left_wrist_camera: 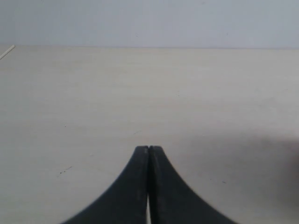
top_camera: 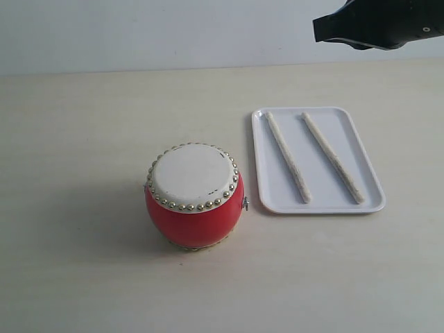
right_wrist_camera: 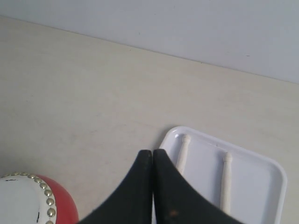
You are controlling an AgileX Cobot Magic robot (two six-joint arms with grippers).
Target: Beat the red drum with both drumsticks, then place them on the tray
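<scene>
**Lying slantwise on the tray [top_camera: 320, 207]: both drumsticks [top_camera: 288, 157], free of either gripper**

Over bare table [left_wrist_camera: 140, 93], the left gripper [left_wrist_camera: 148, 148] has its two dark fingers pressed together with only a hairline slit between them, and it grips nothing. None of the task's things are near it in its own view.

The red drum [top_camera: 194, 198] stands upright left of centre with its studded skin facing up. It sits just beside the tray's left rim without touching it.

Both drumsticks lie flat inside the tray, roughly parallel and apart from each other. Their long axes run from far-left to near-right. The left stick [top_camera: 288, 157] and the right stick [top_camera: 332, 157] have their rounded tips at the far end, toward the wall.

The right gripper [right_wrist_camera: 153, 151] is likewise closed tight and empty. It hangs high above the tray, clear of the sticks. Its arm [top_camera: 381, 24] shows at the upper right of the exterior view.
</scene>
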